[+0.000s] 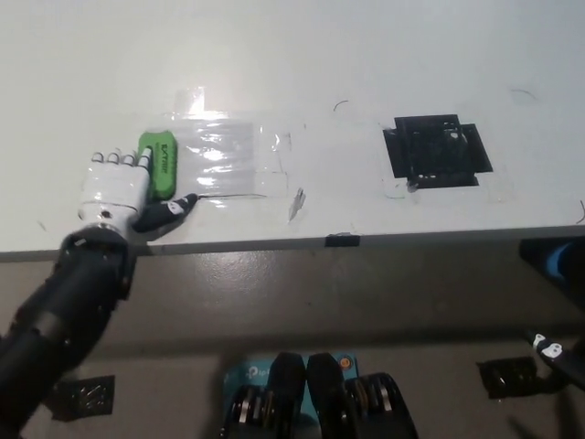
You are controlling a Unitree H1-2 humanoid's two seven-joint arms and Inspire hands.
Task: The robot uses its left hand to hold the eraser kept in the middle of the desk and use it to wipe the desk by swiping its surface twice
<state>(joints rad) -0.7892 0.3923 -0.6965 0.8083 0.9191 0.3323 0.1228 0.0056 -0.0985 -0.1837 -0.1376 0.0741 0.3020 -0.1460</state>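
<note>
Head view: my left robot hand [117, 187] is lying palm-down on the white bench [302, 64] near its front edge, at the picture's left. The green eraser [161, 165] is lying flat on the bench just beside the hand, touching the white fingers [123, 162] along its left side; its long axis is running away from me, with dark lettering showing on its top face. The hand is not wrapping the eraser: the fingers are lying apart and extended beside it, and the dark thumb [169, 210] is pointing right below the eraser's near end, so I am logging the hand as released, holding nothing. The eraser is sitting at the left border of a glossy patch of clear tape [224, 157], which is reflecting light and stretching to the right of it. Farther right, well apart from the hand, a black taped square [437, 150] is lying flat on the bench. A small dark tab [342, 240] is sitting on the bench's front edge between the two patches. My right robot hand [553, 352] is showing only as a dark tip at the lower right corner, below bench level; I cannot tell whether it is released or clenched.
</note>
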